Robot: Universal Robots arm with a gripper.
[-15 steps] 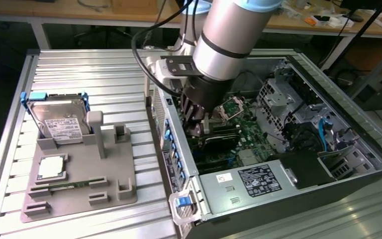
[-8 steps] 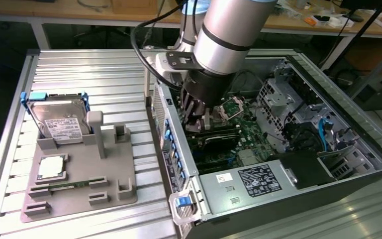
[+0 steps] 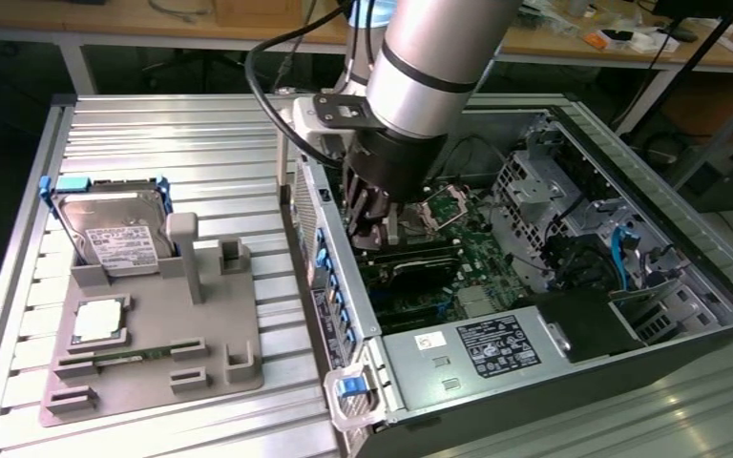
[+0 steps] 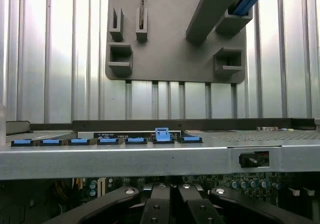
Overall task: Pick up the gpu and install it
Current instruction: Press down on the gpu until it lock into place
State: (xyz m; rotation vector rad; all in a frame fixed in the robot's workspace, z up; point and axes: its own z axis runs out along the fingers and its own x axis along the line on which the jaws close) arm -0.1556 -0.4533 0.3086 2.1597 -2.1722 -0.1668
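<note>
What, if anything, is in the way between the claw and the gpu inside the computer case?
Nothing visible. The shut claw sits low in the open computer case, over the motherboard. The dark card edge right under its tips looks like the gpu; no cable or part shows between them.

arm lowered steeply from the upper centre of the exterior view

the gripper [image 3: 377, 224] is seen at frame centre, pointed downward, its dark fingers [image 4: 160, 206] drawn fully together.

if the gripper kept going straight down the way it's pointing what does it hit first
Most likely the gpu inside the open computer case: the shut gripper points down into it, just above the expansion slots. Depth is unclear, so contact may already exist.
</note>
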